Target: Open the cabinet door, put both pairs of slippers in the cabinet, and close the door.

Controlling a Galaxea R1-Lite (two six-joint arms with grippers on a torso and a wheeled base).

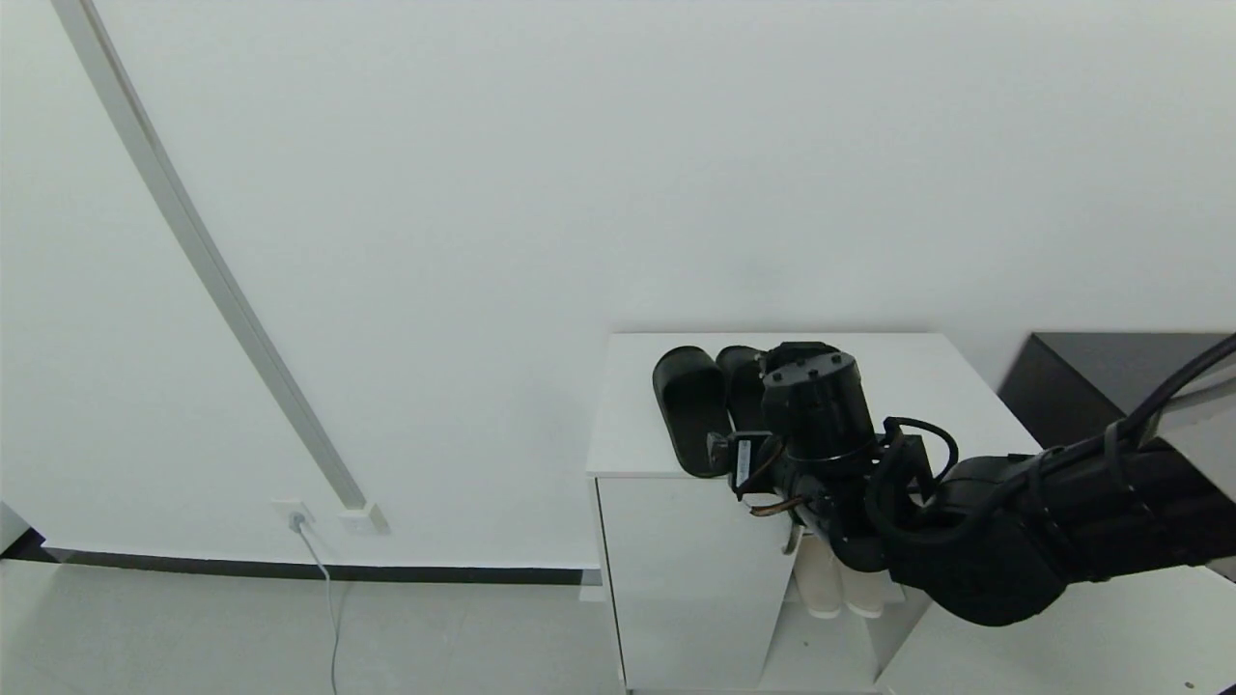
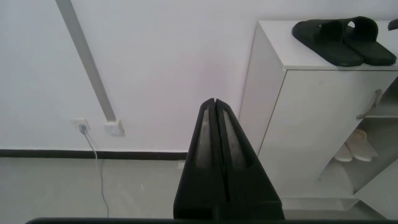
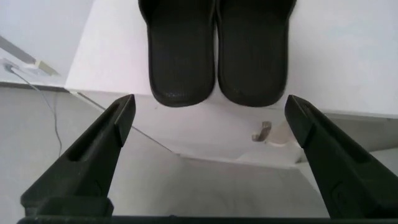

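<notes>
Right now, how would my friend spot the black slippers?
Find the white cabinet against the wall. On its flat top, at the front edge, lie the black slippers side by side. The other pair, inside on a shelf, is white.

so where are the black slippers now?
Head view: black slippers side by side on the cabinet top, left part, at its front edge; open right claw just before them.
</notes>
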